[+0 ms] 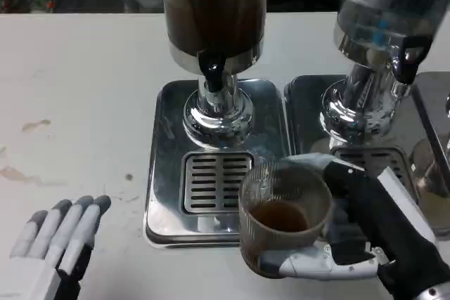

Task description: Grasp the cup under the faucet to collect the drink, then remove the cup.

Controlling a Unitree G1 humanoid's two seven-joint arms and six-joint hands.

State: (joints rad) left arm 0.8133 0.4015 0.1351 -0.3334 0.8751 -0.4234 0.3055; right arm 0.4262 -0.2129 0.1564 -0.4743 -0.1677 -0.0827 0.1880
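Note:
A clear ribbed cup (283, 214) with a little brown drink at its bottom is held up over the front right corner of the left drip tray (165, 173). My right hand (365, 237) wraps around it from the right, fingers curled along its far side. The dark drink dispenser (214, 12) stands behind, and its black faucet (212, 72) hangs over the grate (214, 182), left of and beyond the cup. My left hand (60, 233) hovers above the table at the lower left, fingers straight and holding nothing.
A second dispenser (387, 19) with clear liquid stands at the right on its own drip tray (309, 110). Brown stains (28, 128) mark the white table at the left. Open tabletop lies between my left hand and the trays.

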